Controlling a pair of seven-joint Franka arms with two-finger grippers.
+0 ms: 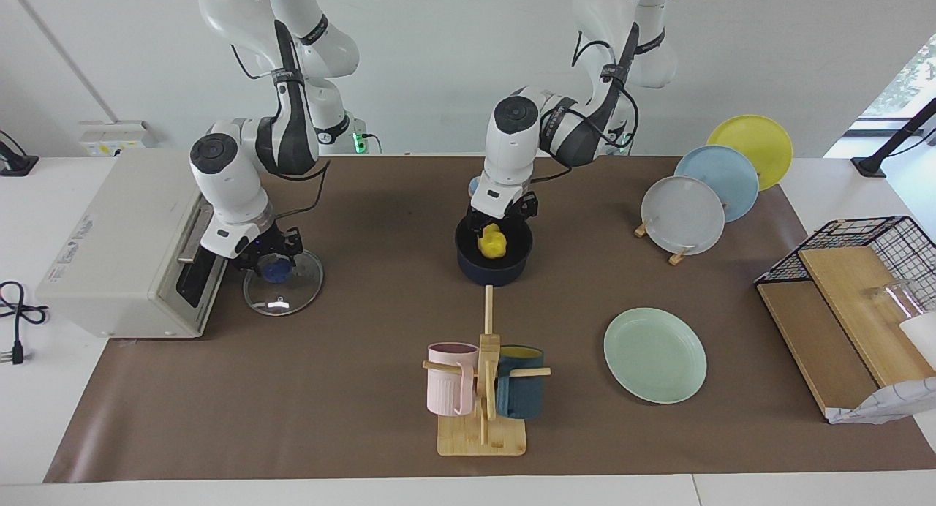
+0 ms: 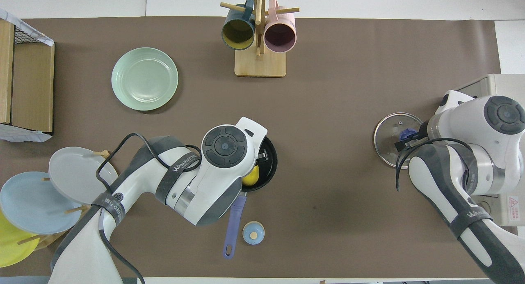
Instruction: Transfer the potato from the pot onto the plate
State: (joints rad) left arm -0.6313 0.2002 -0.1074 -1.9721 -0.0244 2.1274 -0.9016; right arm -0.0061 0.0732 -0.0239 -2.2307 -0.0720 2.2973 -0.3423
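Note:
The yellow potato (image 1: 493, 243) lies in the navy pot (image 1: 494, 270) at mid-table. It also shows in the overhead view (image 2: 251, 176), where the left hand covers most of the pot (image 2: 268, 166). The pot's blue handle (image 2: 233, 223) points toward the robots. My left gripper (image 1: 496, 230) reaches down into the pot, right at the top of the potato. The mint-green plate (image 1: 654, 355) (image 2: 144, 79) lies bare, farther from the robots than the pot, toward the left arm's end. My right gripper (image 1: 276, 261) is at the blue knob of a glass lid (image 1: 284, 285) that lies on the table.
A mug rack (image 1: 482, 433) with a pink and a teal mug stands farther out than the pot. A stand holds grey-white (image 1: 684, 215), light blue and yellow plates. A wire basket (image 1: 863, 272) with boards is at the left arm's end, a white box (image 1: 124, 243) at the right arm's. A small blue disc (image 2: 253, 233) lies beside the pot handle.

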